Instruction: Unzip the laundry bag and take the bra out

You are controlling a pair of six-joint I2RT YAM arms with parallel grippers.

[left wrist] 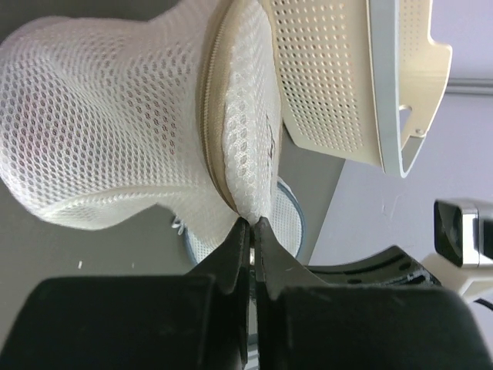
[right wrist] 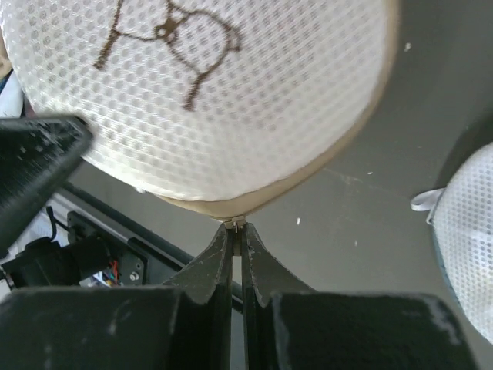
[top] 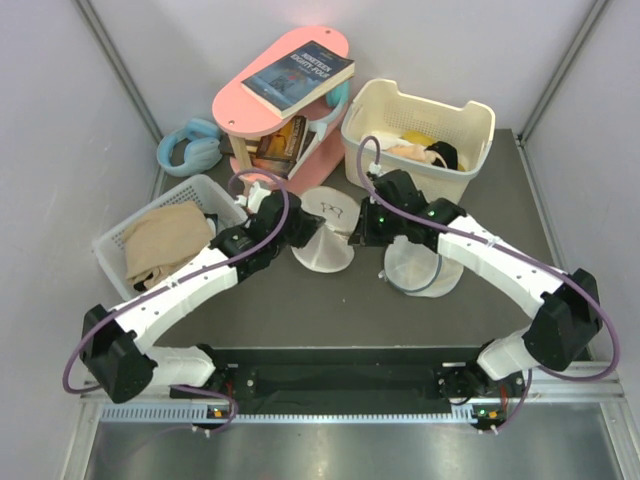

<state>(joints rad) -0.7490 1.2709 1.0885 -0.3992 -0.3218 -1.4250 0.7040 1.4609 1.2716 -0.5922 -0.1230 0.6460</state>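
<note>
The laundry bag, a round cream mesh dome with a small black bra drawing on its face, is held up between both grippers at mid-table. My left gripper is shut on a fold of its mesh beside the beige zipper band. My right gripper is shut on the small metal zipper pull at the bag's beige rim. In the right wrist view the bag fills the top. The bra is visible.
A second round white mesh bag lies under my right arm. A cream basket of clothes stands at the back right. At the left is a white basket with beige cloth. Behind are a pink shelf with books and blue headphones.
</note>
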